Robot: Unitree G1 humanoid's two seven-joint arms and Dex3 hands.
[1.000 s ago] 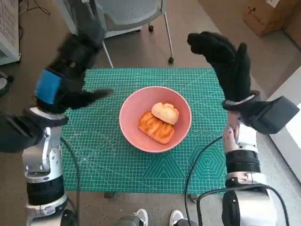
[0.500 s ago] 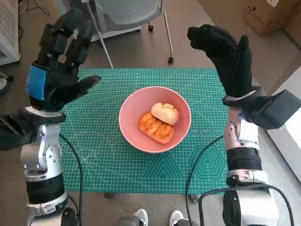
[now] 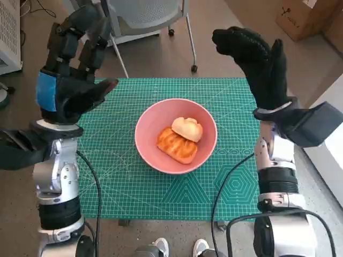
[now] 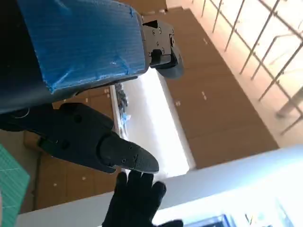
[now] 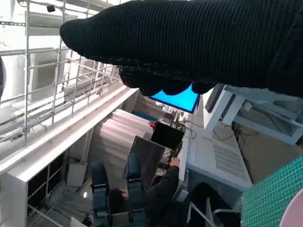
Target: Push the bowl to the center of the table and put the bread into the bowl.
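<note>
A pink bowl (image 3: pixel 153 150) stands near the middle of the green cutting mat (image 3: pixel 123 182) on the table. Inside it lie two pieces of bread: a browned flat piece (image 3: pixel 177 145) and a pale round roll (image 3: pixel 187 128) leaning on it. My left hand (image 3: pixel 69 75) is raised well above the mat's far left corner, fingers spread, holding nothing. My right hand (image 3: pixel 256 64) is lifted above the mat's far right corner, fingers apart and empty. The left wrist view shows my left hand's black fingers (image 4: pixel 94 142) against a room, with the gloved right hand (image 4: pixel 135 201) beyond.
A grey office chair (image 3: pixel 144 19) stands behind the table. A cardboard box (image 3: pixel 305 16) sits on the floor at the far right. A white cabinet edge (image 3: pixel 332 155) is close to my right arm. Shoes (image 3: pixel 177 247) show at the table's near edge. A person (image 5: pixel 163 194) sits in the right wrist view.
My left hand has risen and turned upright, its fingers spreading, and has steadied from a blurred motion. The right hand, bowl and bread are nearly unchanged.
</note>
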